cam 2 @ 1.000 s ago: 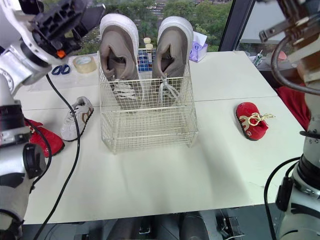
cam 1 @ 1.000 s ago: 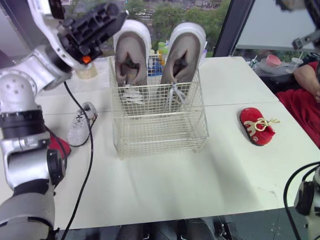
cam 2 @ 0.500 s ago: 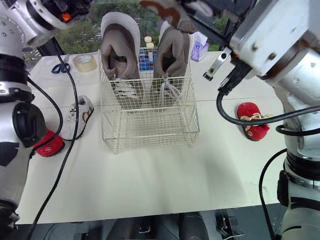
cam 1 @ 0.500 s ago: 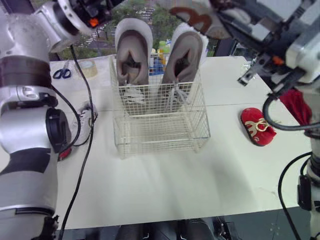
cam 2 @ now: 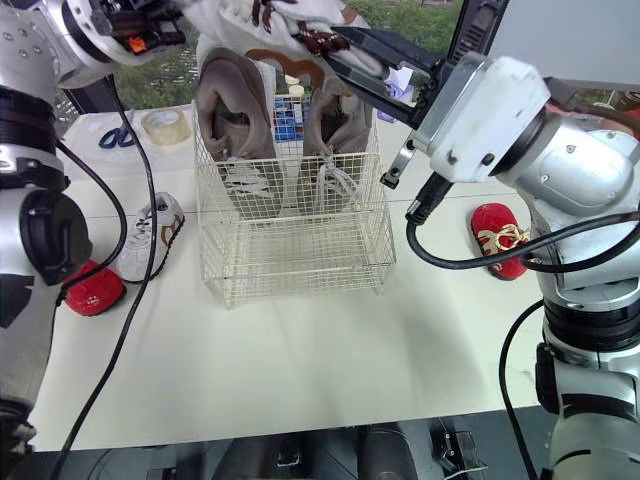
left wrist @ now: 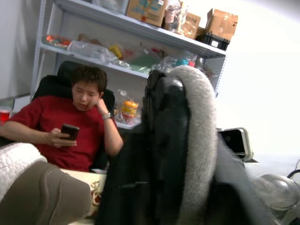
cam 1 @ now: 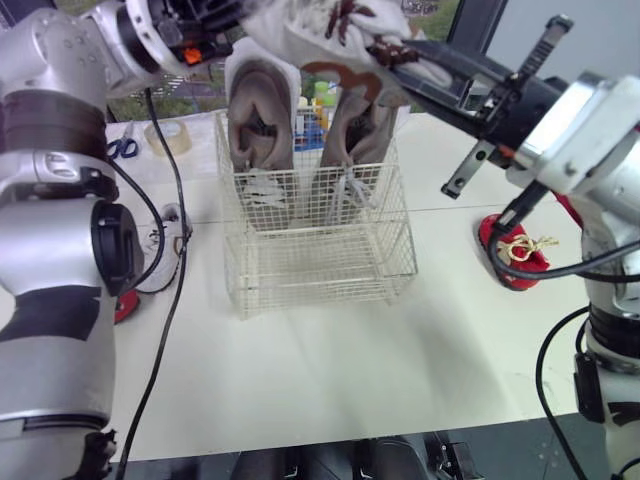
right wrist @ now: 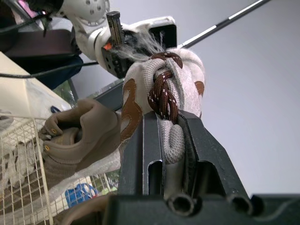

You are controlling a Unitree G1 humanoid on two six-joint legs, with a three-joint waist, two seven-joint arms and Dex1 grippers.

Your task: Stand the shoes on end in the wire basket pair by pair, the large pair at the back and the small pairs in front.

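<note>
Above table (cam 1: 300,370), both jaws seemingly pinch one white sneaker (right wrist: 136,70).

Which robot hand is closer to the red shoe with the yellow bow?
Right. The right gripper, holding a white shoe over the wire basket, is nearer the red shoe; the left gripper is beyond the basket.
</note>
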